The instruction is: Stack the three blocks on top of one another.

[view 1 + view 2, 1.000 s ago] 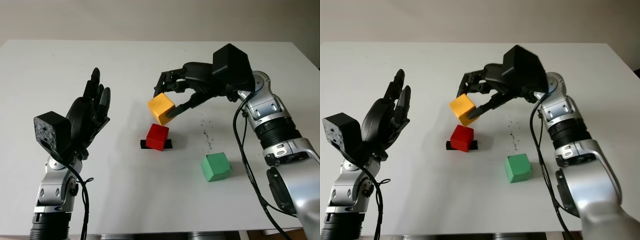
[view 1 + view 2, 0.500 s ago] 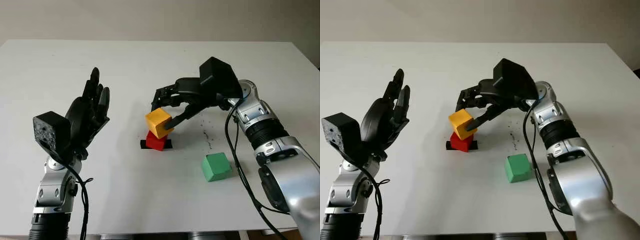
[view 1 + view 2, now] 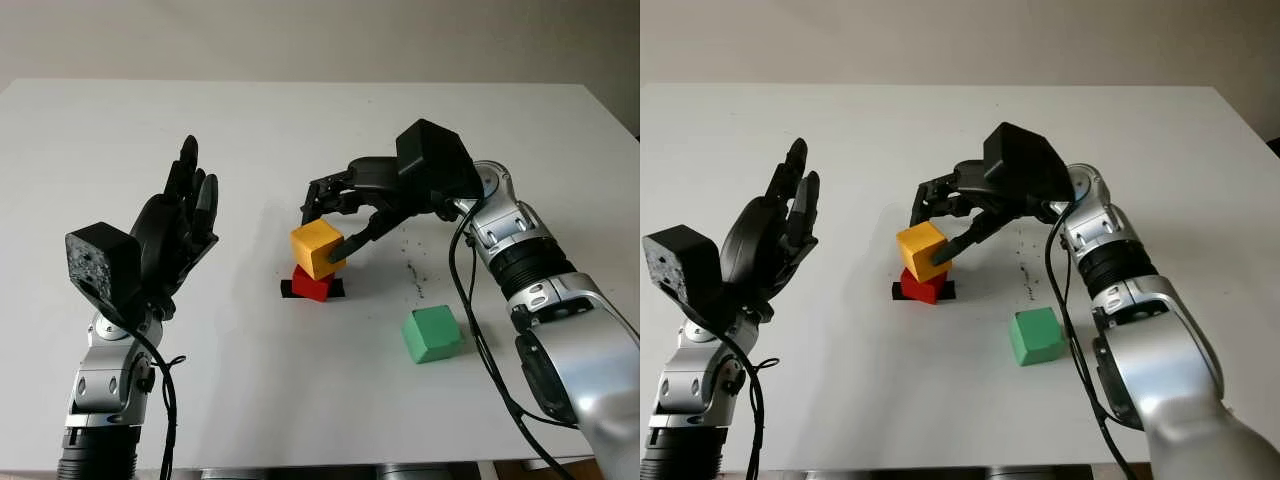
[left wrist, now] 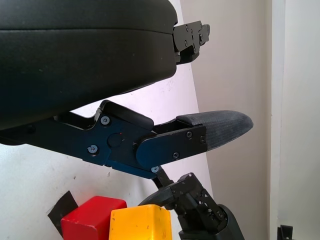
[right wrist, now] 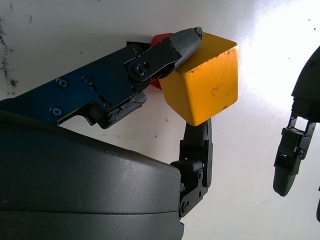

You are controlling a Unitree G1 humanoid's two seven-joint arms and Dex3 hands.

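Observation:
The yellow block [image 3: 318, 248] sits tilted on top of the red block [image 3: 312, 285] near the table's middle. My right hand [image 3: 322, 225] is shut on the yellow block: its thumb tip presses the block's right side and the fingers arch over its far left corner. In the right wrist view the thumb touches a corner of the yellow block [image 5: 205, 85], and a sliver of the red block [image 5: 161, 39] shows behind it. The green block [image 3: 431, 334] lies alone to the right, nearer me. My left hand [image 3: 180, 225] is raised at the left, open.
A strip of black tape [image 3: 338, 288] lies under the red block on the white table [image 3: 300, 130]. Dark specks [image 3: 410, 265] mark the surface between the stack and the green block. The table's front edge runs close behind my arms.
My right hand carried the yellow block down and toward me, from above and behind the red block onto its top. The left hand has stayed where it was.

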